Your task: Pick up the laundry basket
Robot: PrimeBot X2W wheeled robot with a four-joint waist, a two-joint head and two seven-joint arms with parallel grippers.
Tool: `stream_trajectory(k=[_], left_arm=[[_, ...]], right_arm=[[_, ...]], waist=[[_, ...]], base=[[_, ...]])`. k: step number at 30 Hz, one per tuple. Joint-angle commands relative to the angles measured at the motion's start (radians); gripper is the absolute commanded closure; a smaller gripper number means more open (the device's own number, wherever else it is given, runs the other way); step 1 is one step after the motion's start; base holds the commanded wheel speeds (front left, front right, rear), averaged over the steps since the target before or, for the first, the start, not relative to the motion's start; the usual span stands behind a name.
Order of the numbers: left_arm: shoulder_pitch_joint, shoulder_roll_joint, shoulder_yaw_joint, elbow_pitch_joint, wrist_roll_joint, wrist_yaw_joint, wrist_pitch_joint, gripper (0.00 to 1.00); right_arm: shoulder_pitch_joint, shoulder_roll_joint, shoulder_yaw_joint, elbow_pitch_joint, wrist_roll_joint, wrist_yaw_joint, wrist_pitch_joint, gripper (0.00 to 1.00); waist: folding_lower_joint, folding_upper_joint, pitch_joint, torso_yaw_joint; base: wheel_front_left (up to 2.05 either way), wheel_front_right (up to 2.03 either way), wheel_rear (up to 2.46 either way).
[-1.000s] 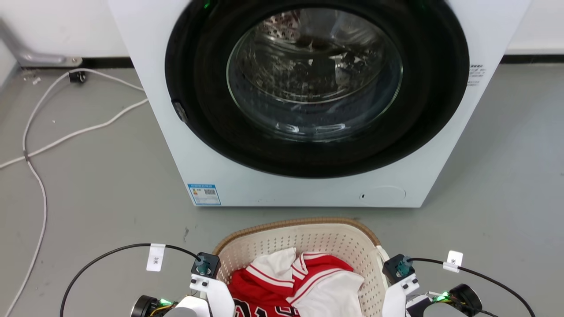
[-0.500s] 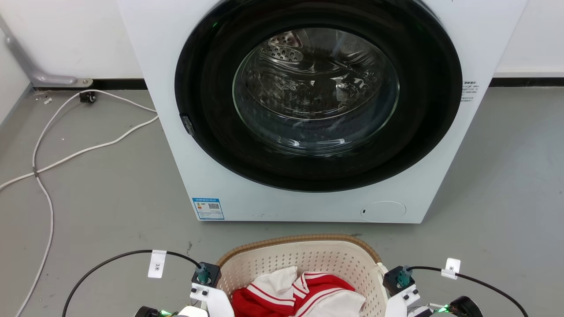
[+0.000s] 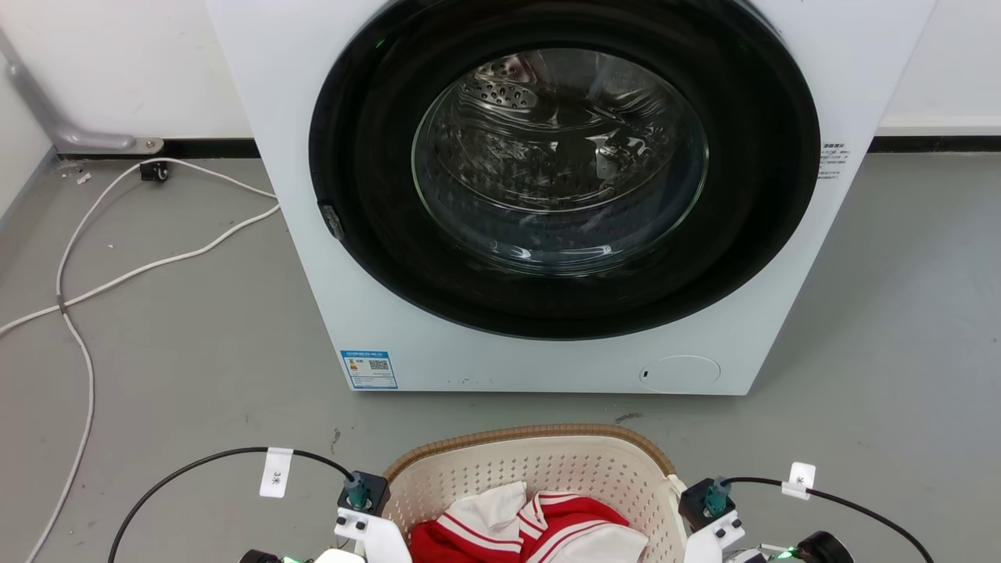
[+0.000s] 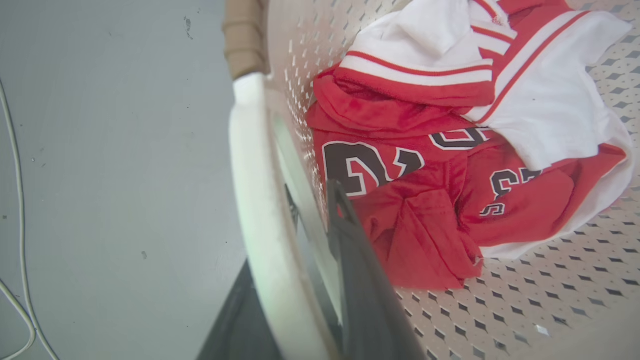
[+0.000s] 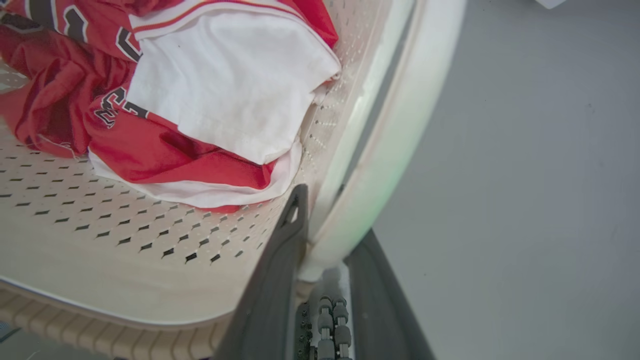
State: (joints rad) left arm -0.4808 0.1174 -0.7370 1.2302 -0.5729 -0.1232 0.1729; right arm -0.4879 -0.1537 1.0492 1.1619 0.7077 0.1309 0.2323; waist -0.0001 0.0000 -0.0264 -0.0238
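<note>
Dark fingers of left end effector point(image 4: 292, 225) clamp white handle point(image 4: 255, 200) of laundry basket point(image 4: 525, 310), one inside the wall, one outside. Right end effector point(image 5: 332, 215) grips opposite handle point(image 5: 395, 135) the same way. Red-white jerseys point(image 4: 425, 220) are heaped inside. Head view cuts off basket's near half at bottom edge. Basket sits over grey floor point(image 3: 195, 352), near washing machine point(image 3: 485, 367); floor contact unclear.

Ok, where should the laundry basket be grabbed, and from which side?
Grip the laundry basket by its left handle and right handle from above, one finger inside the wall, one outside. Thin bands on opposite sides, they should lift level. The left gripper and right gripper straddle them.
</note>
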Motion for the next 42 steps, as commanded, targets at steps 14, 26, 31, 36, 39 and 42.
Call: stream_trajectory(k=[14, 26, 31, 36, 39, 42], left_arm=[[-0.022, 0.013, -0.063, 0.003, -0.069, -0.012, -0.01, 1.0], [-0.028, 0.017, -0.108, 0.01, -0.112, -0.011, -0.03, 1.0], [-0.031, 0.018, -0.123, 0.011, -0.132, -0.011, -0.033, 1.0], [-0.032, 0.021, -0.141, 0.015, -0.144, -0.011, -0.04, 1.0], [-0.031, 0.021, -0.15, 0.017, -0.153, -0.011, -0.041, 1.0], [-0.032, 0.021, -0.158, 0.019, -0.162, -0.012, -0.041, 1.0]], right_arm=[[-0.03, -0.004, 0.083, 0.019, 0.068, 0.0, -0.02, 1.0], [-0.036, -0.007, 0.138, 0.031, 0.122, 0.0, -0.027, 1.0], [-0.042, -0.007, 0.156, 0.035, 0.14, 0.0, -0.032, 1.0], [-0.046, -0.008, 0.171, 0.04, 0.154, 0.0, -0.037, 1.0], [-0.047, -0.007, 0.179, 0.041, 0.162, 0.0, -0.035, 1.0], [-0.048, -0.008, 0.186, 0.041, 0.17, 0.0, -0.037, 1.0]], waist=[[0.0001, 0.0, 0.006, -0.004], [0.0001, 0.0, 0.005, -0.005], [0.0001, 0.0, 0.005, -0.005], [0.0001, 0.0, 0.006, -0.005], [0.0001, 0.0, 0.007, -0.006], [0.0001, 0.0, 0.008, -0.005]], base=[[0.0, 0.0, 0.0], [0.0, 0.0, 0.0], [0.0, 0.0, 0.0], [0.0, 0.0, 0.0], [0.0, 0.0, 0.0], [0.0, 0.0, 0.0]])
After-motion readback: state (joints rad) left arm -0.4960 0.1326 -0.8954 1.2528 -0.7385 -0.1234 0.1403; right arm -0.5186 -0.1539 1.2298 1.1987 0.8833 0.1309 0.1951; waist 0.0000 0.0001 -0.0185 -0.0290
